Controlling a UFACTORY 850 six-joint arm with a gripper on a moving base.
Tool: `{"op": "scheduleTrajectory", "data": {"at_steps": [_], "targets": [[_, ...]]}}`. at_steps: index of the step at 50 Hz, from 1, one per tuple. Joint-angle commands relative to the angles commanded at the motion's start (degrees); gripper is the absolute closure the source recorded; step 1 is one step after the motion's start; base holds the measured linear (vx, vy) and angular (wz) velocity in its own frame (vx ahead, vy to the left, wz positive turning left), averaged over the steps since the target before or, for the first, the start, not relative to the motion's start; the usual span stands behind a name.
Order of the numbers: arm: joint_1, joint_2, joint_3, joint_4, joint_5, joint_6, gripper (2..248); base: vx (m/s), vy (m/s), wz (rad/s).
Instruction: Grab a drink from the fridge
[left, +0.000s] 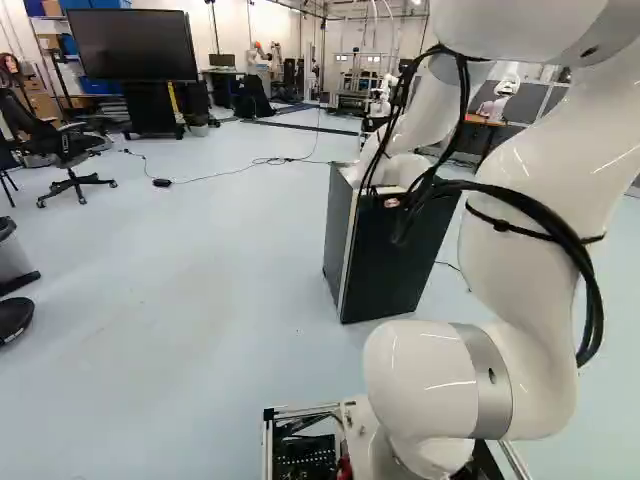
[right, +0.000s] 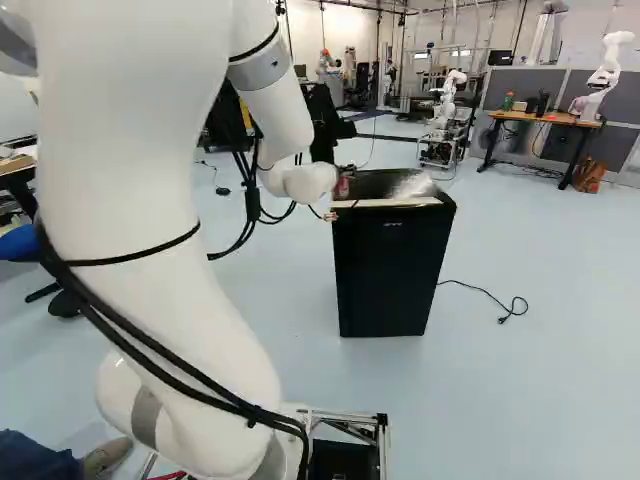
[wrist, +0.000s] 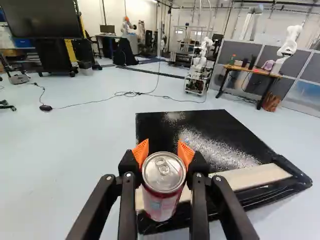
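"Where's the can (wrist: 162, 200)?"
"Upright in the gripper (right: 341, 192), at the near top edge of the fridge (right: 385, 270)."
"And the jaws?"
"Clamped on it, an orange pad (wrist: 142, 152) at each side."
"Is it touching the fridge?"
"I can't tell."

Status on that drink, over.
End effector shut on red can. Can upright, by the fridge's top edge. Only the fridge close by.

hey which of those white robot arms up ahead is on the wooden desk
The robot arm farthest right in the right base view; another robot stands on a metal frame.
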Motion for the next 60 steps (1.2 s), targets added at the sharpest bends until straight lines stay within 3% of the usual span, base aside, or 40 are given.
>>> {"op": "scheduleTrajectory", "data": {"at_steps": [30,60], "targets": [[5.47,11.84,17.05,2.90,2.77,0.00,152,0.000,0.000,0.000],[9.13,19.77,28.48,4.85,4.63,0.00,152,0.000,0.000,0.000]]}}
